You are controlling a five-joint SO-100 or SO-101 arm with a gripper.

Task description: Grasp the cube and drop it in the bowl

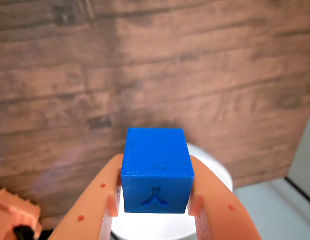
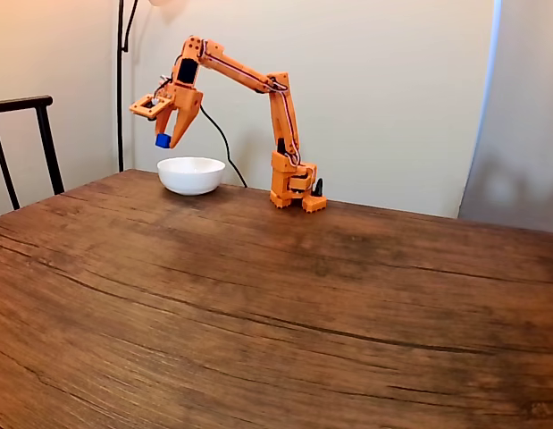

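The orange pincer (image 1: pixel 156 202) is clenched on the blue cube (image 1: pixel 156 167): in the wrist view its two fingers (image 1: pixel 107 200) press the cube's left and right sides, and the face turned to the camera carries a small sunken Y-shaped mark. Below and behind the cube in that view, part of the white bowl (image 1: pixel 215 167) shows past the right finger, with the wooden bench (image 1: pixel 144 65) filling the rest.

In the fixed view the arm (image 2: pixel 258 80) reaches out to the left from its base (image 2: pixel 294 183) at the far side of the bench (image 2: pixel 276 304). The pincer (image 2: pixel 164 134) points downward with the cube (image 2: pixel 163 140) held at its tip, up in the air and clear of the bowl (image 2: pixel 191 175). The cube hangs above the bowl's left rim, slightly to the left of the bowl's middle. The bowl stands on the bench just left of the arm's base. A dark chair (image 2: pixel 26 143) stands at the left edge, and a black cable (image 2: pixel 224 147) runs down behind the bowl.
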